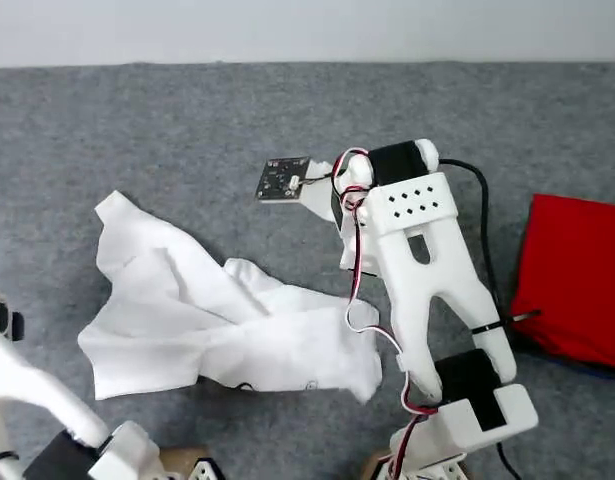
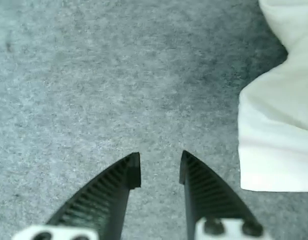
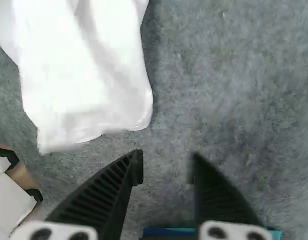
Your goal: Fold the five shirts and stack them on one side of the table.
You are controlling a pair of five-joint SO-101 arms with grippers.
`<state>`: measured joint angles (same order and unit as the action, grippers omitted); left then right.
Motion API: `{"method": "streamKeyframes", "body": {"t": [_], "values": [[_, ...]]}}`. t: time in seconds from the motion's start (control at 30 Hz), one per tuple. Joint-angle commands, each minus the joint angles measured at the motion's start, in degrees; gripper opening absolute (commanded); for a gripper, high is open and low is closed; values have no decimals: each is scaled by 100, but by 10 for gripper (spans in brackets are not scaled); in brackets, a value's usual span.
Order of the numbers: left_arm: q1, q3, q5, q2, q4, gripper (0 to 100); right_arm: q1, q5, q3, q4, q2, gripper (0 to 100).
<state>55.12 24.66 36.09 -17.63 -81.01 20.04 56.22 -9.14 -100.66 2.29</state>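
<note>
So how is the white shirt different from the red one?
The white shirt lies spread out and rumpled; the red shirt is folded into a neat block. The white shirt sits mid-table; the red shirt sits off to one side, partly cut off by the high view's edge. The white one rests on the grey table; the red one rests on other folded shirts.

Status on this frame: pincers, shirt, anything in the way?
Left pincer open, empty, over table. Right pincer open, empty, beside white shirt. White shirt crumpled, unfolded; red shirt folded at table edge. Nothing lying on the white shirt.
</note>
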Motion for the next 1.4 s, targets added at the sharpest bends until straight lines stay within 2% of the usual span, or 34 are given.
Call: {"method": "streamKeyframes", "body": {"t": [0.0,0.13,0.3,0.5,0.6,1.13,1.27,1.37], "values": [[-62,-75,-35,-264,-44,141,-92,-132,-308,-251,-558,245],[-62,-57,-35,-264,-62,141,-75,-167,193,-251,-1015,244],[-62,-66,-158,-264,-62,141,497,-185,2013,-251,-2185,169],[-70,-75,-360,-264,-62,141,1807,-1477,3886,-189,-3116,218],[-70,-57,-360,-264,-62,141,2123,-1969,4255,154,-3108,253],[-70,-66,-360,-264,-26,141,2105,-2154,4642,1965,-1068,253],[-62,-48,-360,-264,97,141,1833,-2136,4642,2273,-444,251],[-62,-48,-360,-264,105,141,1525,-2119,4633,2413,-127,176]]}}
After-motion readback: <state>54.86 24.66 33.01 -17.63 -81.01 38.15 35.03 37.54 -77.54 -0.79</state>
